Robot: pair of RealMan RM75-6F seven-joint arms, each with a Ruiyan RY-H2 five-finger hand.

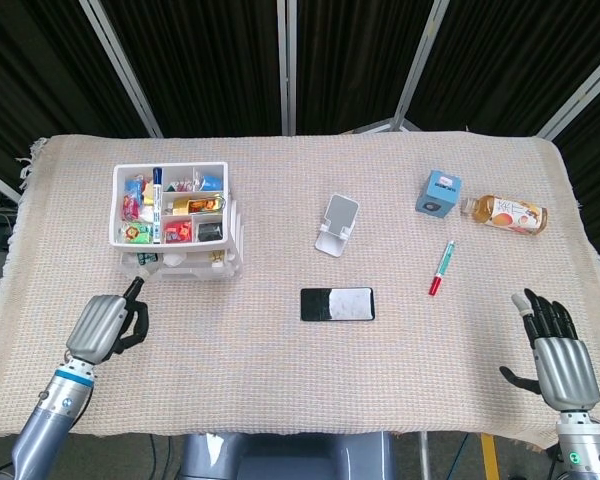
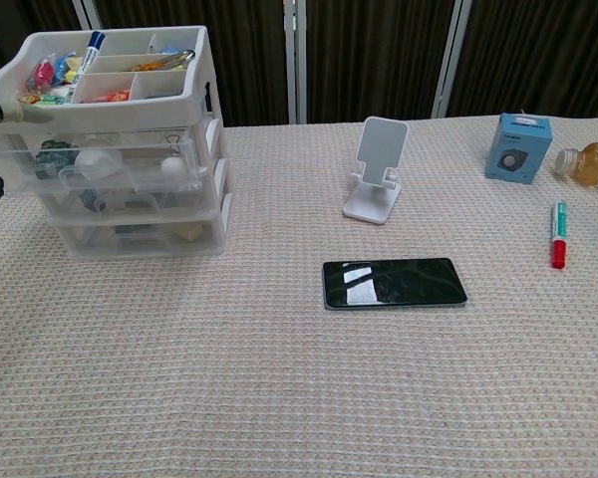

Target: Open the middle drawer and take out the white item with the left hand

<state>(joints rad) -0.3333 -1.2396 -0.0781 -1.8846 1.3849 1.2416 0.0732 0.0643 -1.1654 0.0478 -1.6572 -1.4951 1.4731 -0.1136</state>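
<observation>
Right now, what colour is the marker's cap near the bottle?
Red cap on the marker, with a green top end; the chest view shows it best.

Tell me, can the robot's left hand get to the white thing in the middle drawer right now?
Probably not yet. The middle drawer is only slightly out, though the white item shows through its clear front. The left hand sits just beside the drawer unit, holding nothing.
</observation>
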